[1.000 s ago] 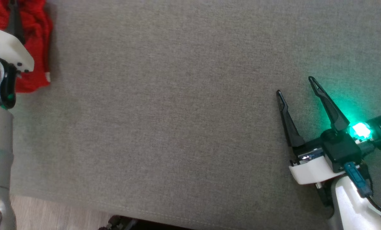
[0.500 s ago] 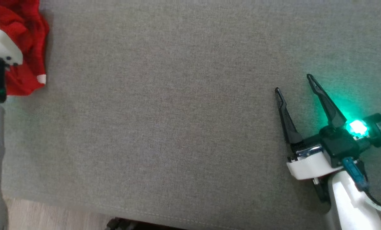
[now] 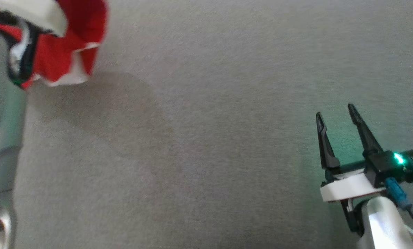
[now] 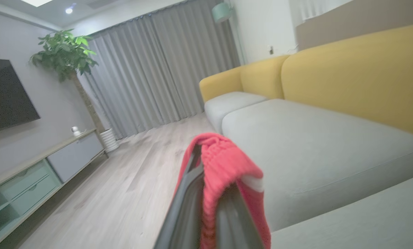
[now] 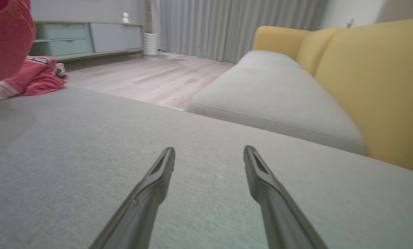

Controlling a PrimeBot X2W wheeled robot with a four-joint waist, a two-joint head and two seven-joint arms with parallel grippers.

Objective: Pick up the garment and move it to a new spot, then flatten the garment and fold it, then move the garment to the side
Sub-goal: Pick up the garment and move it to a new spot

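Observation:
The garment (image 3: pixel 71 45) is red with a white hem and hangs at the top left of the head view, casting a shadow on the grey cushion (image 3: pixel 206 138). My left gripper (image 4: pixel 209 162) is shut on it. In the left wrist view the red knit fabric (image 4: pixel 223 162) drapes over the tips of the closed dark fingers (image 4: pixel 185 197). My right gripper (image 3: pixel 335 111) stands open at the lower right, just above the cushion with nothing between its fingers. The right wrist view shows that gripper (image 5: pixel 209 149) and the garment (image 5: pixel 5 45) at its far left, with other cloth bunched on the cushion below it.
A yellow sofa backrest (image 5: pixel 365 69) runs along the far side, with a second grey seat cushion (image 5: pixel 279 90) beyond a gap. Wooden floor (image 4: pixel 123 180), a low cabinet (image 4: pixel 36 169), a potted plant (image 4: pixel 64 52) and grey curtains lie past the cushion's edge.
My left gripper has shut on the garment and raised it, so the red cloth now hangs above the cushion. The head view has shifted. My right gripper stays open.

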